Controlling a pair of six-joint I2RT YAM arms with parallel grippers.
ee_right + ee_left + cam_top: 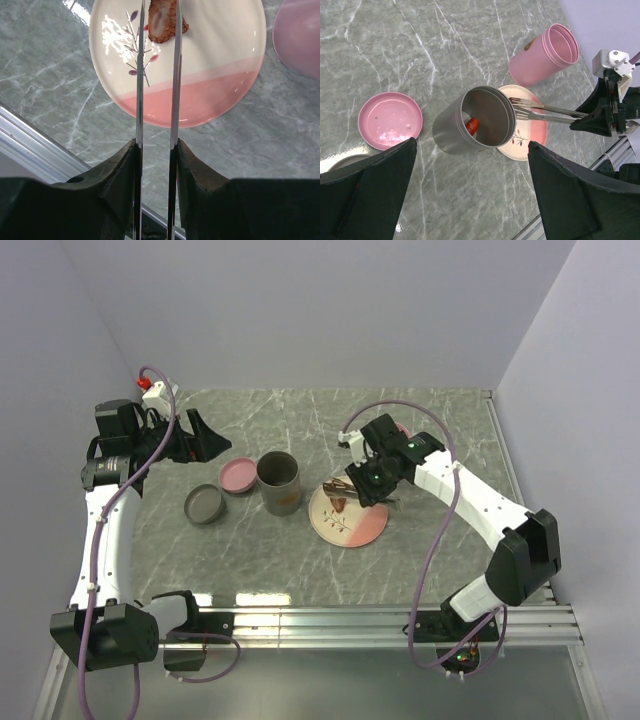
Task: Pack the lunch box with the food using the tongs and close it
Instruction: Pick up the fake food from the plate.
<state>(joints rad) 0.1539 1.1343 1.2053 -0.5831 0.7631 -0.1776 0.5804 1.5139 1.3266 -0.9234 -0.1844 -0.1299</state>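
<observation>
My right gripper (156, 145) pinches the tongs (175, 75) — tips straddling the brown piece (162, 20) at the plate's (210, 100) twelve o'clock; it looks light — I'd squeeze its middle.

light: bright, even, overhead | shadows: soft, faint | glare: white patches on desk (250, 597), plate (112, 30); glints on tongs (175, 75) | focus: sharp; right hand (156, 145) underexposed, black

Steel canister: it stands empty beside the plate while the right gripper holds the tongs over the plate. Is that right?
Not empty. The left wrist view shows a red sausage piece inside the steel canister. The rest holds: the canister stands beside the plate while the right gripper holds the tongs over it.
</observation>
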